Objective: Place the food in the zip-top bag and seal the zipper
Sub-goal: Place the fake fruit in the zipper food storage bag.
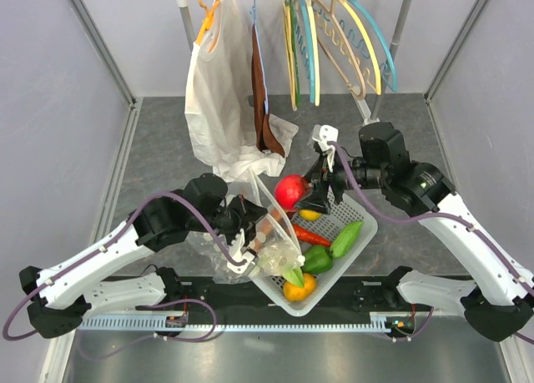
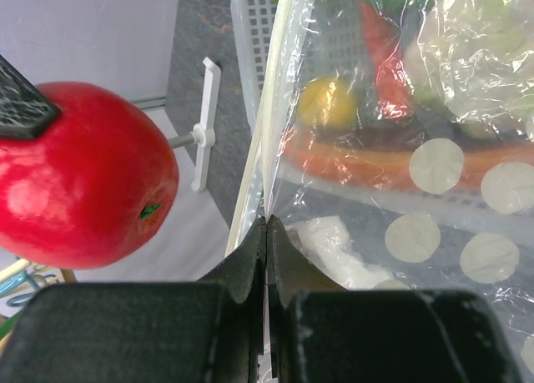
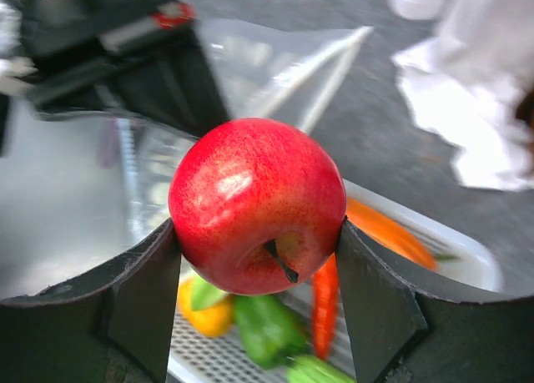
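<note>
The right tool (image 3: 254, 233) is grasping the apple (image 3: 259, 191) between both fingers, in the air at 11 o'clock of the basket (image 1: 367, 223), just beside the bag (image 2: 436, 166). The left tool (image 2: 265, 233) is clenched on one edge of the bag, at 9 o'clock of the basket.

I think the danger is the mouth. Only one lip is held, so it may hang narrow, and the apple may hit the edge and roll onto the counter (image 1: 167, 149).

I count one apple, one bag and one basket. In the basket there are one cucumber (image 1: 346, 238), one green pepper (image 1: 317, 259), one yellow pepper (image 1: 310, 214), one orange pepper (image 1: 299, 290), one chili (image 1: 310, 234) and one long orange piece (image 3: 392, 231).
</note>
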Controlling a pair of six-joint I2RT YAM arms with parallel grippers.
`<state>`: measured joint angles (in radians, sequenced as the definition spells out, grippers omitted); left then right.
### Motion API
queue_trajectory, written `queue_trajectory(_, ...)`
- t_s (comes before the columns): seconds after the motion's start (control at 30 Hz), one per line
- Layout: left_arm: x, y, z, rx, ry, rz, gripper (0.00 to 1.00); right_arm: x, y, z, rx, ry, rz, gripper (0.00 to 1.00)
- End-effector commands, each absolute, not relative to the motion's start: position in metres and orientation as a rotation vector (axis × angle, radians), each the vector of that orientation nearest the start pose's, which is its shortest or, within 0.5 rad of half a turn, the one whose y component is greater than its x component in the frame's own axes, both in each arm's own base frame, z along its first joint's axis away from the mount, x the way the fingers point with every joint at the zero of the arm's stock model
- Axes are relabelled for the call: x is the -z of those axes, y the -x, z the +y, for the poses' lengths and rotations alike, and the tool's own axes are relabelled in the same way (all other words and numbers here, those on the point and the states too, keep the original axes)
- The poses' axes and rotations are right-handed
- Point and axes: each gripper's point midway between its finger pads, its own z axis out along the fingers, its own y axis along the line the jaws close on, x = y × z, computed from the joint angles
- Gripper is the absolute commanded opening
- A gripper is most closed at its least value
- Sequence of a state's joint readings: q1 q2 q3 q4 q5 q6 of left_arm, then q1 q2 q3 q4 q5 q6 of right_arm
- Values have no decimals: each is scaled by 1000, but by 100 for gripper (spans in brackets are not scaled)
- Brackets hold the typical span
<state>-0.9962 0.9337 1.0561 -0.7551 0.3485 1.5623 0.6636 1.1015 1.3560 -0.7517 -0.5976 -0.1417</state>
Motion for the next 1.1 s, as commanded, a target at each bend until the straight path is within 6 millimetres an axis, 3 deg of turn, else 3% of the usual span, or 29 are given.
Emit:
queue_trajectory(0.0,-288,-153,-276,3,-2043,353,2,-351,-139,283,-1329,1189,1694,50)
queue_trajectory(0.2,-297,-152,-276,1,-2012,355,2,-336,-135,294,-1483,1136,1777,50)
queue_trajectory(0.43,-314,-143,-272,2,-1964,297,2,-309,-156,294,-1414,1091,1873,49)
queue_trajectory(0.63,-335,-136,-272,-6,-1909,226,2,-300,-171,293,-1370,1055,1916,49)
queue_trajectory(0.8,-347,-141,-281,-17,-1875,215,2,-292,-187,287,-1166,1101,1924,50)
queue_trajectory(0.9,-351,-145,-287,-27,-1861,211,2,-300,-178,290,-1129,1179,1854,64)
queue_trajectory(0.97,-354,-149,-289,-43,-1848,212,2,-305,-174,289,-1101,1218,1815,68)
queue_trajectory(1.0,-354,-150,-290,-45,-1847,213,2,-307,-170,290,-1097,1236,1801,80)
queue_trajectory(1.07,-356,-151,-291,-48,-1840,212,2,-308,-166,288,-1087,1267,1777,87)
